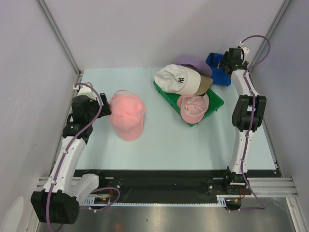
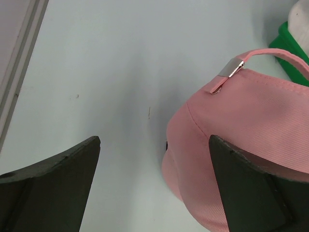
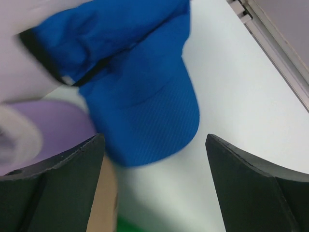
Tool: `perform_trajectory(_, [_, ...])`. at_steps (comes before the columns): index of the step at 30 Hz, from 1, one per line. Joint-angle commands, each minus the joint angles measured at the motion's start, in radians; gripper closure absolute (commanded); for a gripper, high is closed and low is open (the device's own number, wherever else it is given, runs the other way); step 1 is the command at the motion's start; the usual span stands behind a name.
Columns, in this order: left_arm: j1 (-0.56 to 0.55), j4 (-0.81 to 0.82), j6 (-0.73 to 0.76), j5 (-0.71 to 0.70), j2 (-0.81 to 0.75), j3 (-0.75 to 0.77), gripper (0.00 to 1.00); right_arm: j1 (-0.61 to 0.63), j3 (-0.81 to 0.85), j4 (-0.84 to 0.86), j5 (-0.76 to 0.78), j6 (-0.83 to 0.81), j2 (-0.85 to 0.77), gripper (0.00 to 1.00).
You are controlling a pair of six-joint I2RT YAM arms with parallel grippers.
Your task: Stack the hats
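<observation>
Stacking is judged unfinished: pink hat [image 1: 127,115] and blue hat [image 1: 219,76] are left well apart. The jaws of left gripper [image 2: 154,140] and right gripper [image 3: 154,137] are held spread, empty.

Matt twill pink cap [image 2: 251,145], shiny metal clasp [image 2: 231,67]

Caps split between the bench and a tray, one arm at each side.
A pink cap [image 1: 127,116] lies crown-up on the pale bench [image 1: 169,145], with the left hand [image 1: 106,104] at its left edge. To the right, a green tray [image 1: 215,102] holds a second pink cap [image 1: 193,107] turned underside-up. A white cap [image 1: 179,79] with a dark logo overlaps the tray's far end, a tan brim [image 1: 206,86] beside it and a lavender cap [image 1: 193,63] behind. The right hand [image 1: 226,59] is over a blue cap [image 1: 219,76].
</observation>
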Motion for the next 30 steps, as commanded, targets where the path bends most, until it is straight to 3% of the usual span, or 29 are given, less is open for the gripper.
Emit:
perform_trajectory(1, [-0.007,0.012,0.027,-0.027,0.015,0.048,0.0,-0.055,0.189,0.019,0.023,0.074,0.156,0.11])
perform_trajectory(8, [-0.006,0.006,0.038,-0.039,0.042,0.053,0.0,-0.067,0.421,0.029,0.05,0.079,0.385,0.11])
perform_trajectory(26, [-0.003,0.009,0.056,-0.082,0.055,0.051,0.0,-0.092,0.438,0.252,-0.041,0.276,0.528,0.12])
perform_trajectory(27, [-0.003,0.011,0.058,-0.082,0.055,0.051,0.0,-0.092,0.437,0.259,-0.049,0.284,0.53,0.13])
perform_trajectory(30, [0.0,0.009,0.058,-0.084,0.057,0.053,0.0,-0.092,0.432,0.288,-0.083,0.301,0.543,0.33])
